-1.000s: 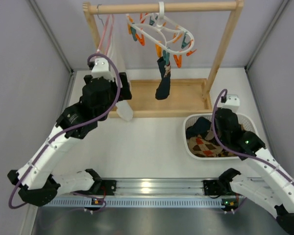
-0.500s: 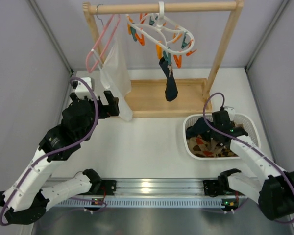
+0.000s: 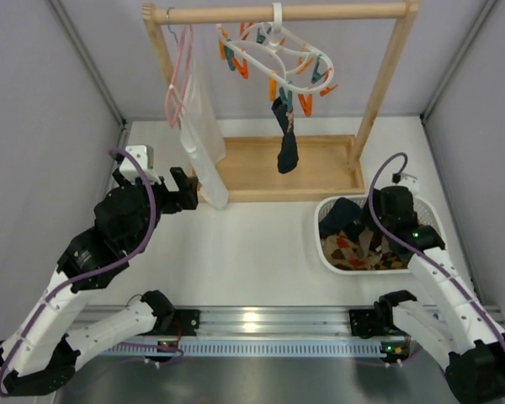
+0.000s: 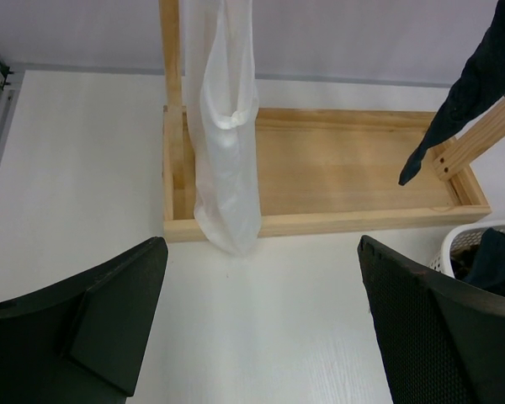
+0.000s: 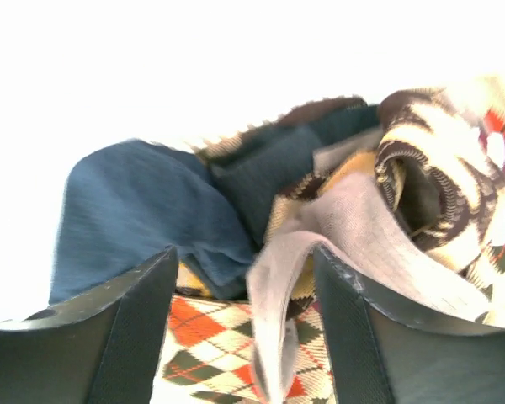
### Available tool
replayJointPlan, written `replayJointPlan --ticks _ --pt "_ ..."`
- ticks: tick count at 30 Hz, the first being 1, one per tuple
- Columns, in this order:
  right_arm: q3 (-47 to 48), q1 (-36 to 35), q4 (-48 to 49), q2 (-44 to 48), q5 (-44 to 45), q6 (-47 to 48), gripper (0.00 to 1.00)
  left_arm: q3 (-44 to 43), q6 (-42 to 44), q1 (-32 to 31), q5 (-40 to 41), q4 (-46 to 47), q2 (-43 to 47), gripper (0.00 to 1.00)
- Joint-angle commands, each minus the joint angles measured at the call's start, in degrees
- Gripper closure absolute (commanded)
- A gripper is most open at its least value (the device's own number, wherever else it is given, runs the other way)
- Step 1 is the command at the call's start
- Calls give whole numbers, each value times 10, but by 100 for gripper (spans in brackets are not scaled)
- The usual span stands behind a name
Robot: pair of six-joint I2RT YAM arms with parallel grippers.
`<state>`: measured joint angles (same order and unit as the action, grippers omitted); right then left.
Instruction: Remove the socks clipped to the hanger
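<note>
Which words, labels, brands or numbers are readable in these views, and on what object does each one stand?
None: no readable text in any view.
The hanger, the hanging sock and the basket bear no print.
The socks in the basket are plain or show only diamond and swirled patterns.

The left arm (image 3: 55,290) and the right arm (image 3: 438,273) are each built of smooth white links joined by chunky black joint housings, with a purple cable (image 3: 154,220) looping loosely from the wrist down along the links. Each wrist carries a small white camera block (image 3: 137,162), and the fingers (image 4: 421,328) are broad matte-black wedges, finely dimpled on the inner face. The black bases (image 3: 158,308) are bolted to a grooved silver rail (image 3: 269,324) along the near edge of the desk, where small green and red lights glow.
</note>
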<state>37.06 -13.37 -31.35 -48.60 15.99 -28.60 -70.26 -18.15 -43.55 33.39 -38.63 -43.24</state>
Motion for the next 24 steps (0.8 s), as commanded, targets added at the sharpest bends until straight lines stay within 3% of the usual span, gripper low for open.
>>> replayJointPlan --ticks 1,5,8,12,13,14,16,19,22,24 --pt "56 7 -53 31 16 14 34 6 4 2 -6 14 7 2" --pt "84 7 -85 89 9 41 28 8 7 2 -7 12 24 2" --pt "96 7 -50 125 -81 73 21 21 11 2 -17 14 43 2" --pt "73 7 86 140 -230 83 9 51 15 2 -17 15 67 2" --pt "68 7 162 126 -298 69 7 63 11 2 -8 16 75 2" --pt "66 7 191 114 -323 58 1 71 4 2 3 16 80 2" --pt "63 3 286 80 -354 2 1 88 -15 2 23 20 96 2" --pt "77 -31 347 25 -293 -1 0 96 -17 2 37 24 100 2" --pt "152 -154 322 -58 -114 87 1 100 -18 2 38 27 100 2" --pt "209 -241 314 -104 -50 111 0 105 -19 2 34 29 98 2"
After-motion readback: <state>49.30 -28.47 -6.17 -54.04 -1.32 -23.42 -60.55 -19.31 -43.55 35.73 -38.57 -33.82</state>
